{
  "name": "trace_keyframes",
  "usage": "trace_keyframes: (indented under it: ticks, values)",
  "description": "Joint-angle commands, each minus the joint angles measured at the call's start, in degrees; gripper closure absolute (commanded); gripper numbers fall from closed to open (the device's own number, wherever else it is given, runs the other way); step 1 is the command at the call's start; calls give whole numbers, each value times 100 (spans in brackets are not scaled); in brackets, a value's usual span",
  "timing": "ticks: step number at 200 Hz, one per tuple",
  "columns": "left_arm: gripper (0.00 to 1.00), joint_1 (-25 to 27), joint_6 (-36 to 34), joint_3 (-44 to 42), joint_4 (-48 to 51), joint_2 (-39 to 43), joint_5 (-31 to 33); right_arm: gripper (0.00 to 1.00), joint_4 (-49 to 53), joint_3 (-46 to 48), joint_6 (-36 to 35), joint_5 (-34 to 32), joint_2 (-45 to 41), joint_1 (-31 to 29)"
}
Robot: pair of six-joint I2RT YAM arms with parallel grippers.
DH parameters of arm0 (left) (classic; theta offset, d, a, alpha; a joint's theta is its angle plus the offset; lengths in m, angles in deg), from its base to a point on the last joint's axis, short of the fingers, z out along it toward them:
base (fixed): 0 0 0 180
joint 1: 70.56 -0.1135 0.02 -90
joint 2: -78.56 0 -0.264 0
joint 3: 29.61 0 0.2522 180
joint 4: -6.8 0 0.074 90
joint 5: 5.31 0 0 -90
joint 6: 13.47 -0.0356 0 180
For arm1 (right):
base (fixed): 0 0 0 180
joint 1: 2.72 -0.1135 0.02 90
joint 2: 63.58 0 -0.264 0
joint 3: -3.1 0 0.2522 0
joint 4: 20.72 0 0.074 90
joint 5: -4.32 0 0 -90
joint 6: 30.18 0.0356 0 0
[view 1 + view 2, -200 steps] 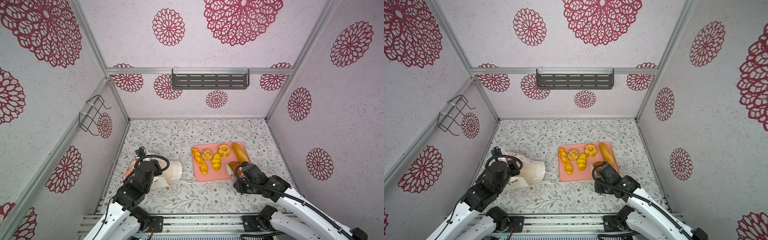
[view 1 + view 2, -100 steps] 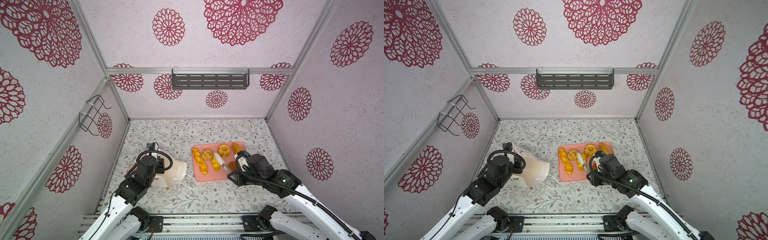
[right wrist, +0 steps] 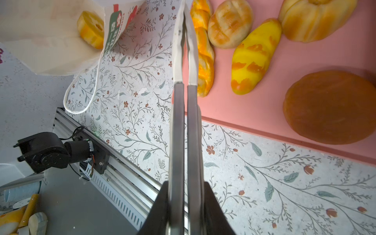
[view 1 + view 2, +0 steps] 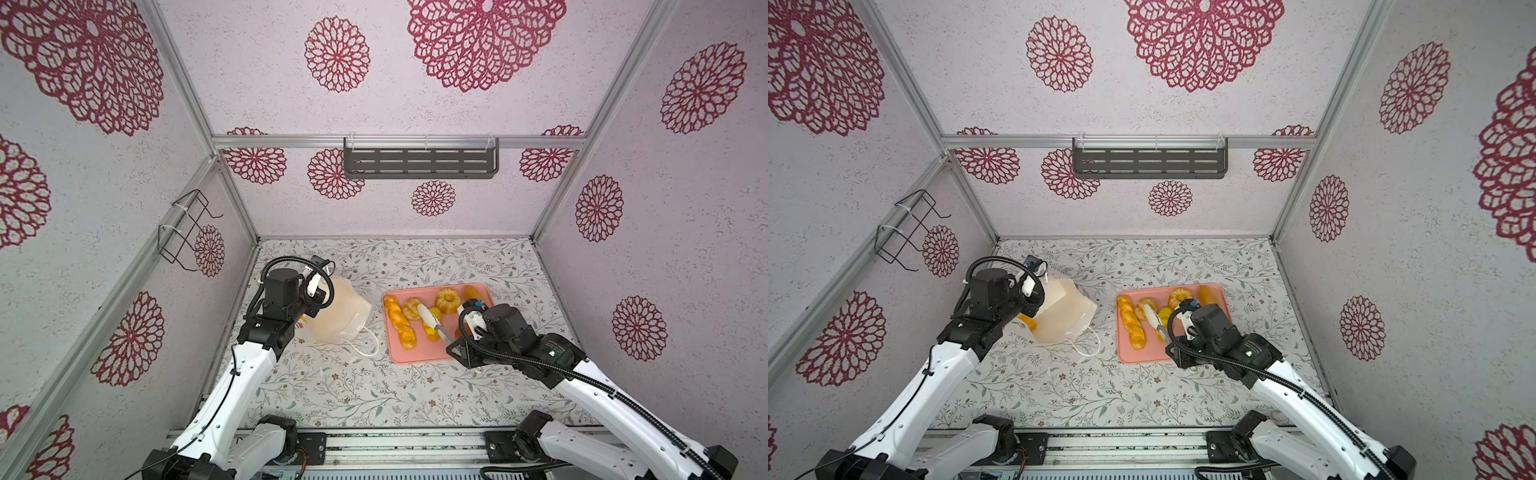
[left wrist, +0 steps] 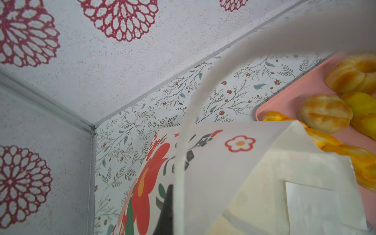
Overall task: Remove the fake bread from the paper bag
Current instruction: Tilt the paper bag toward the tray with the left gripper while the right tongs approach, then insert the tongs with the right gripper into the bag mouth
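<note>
Contact of left gripper on the white paper bag is hidden behind its wrist in both top views; left wrist view gives only a blurred white band, possibly a cord handle. Bag interior mostly unseen, one glossy orange ring-shaped bun at the mouth. Tips of right gripper clipped by its wrist frame edge.

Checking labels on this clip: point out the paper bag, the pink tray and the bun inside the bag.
paper bag (image 4: 338,309): a top view, its pale side panel.
pink tray (image 4: 424,354): a top view, bare floor near its front rim.
bun (image 3: 90,30): right wrist view, its orange cut face.
</note>
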Motion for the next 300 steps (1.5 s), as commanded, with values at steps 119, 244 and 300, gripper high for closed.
trace_keyframes:
  ticks: [119, 244, 300]
  values:
    - [100, 2744, -909, -1519, -60, 1481, 1711, 99, -1116, 841, -140, 445, -118, 26]
    - [100, 3266, 455, -2157, -1218, 1418, 2160, 92, -2165, 793, 411, 1562, -3, -1781]
    - [100, 3266, 926, -2250, -1297, 1808, 2073, 91, -3259, 679, 219, 1156, 1140, -1963]
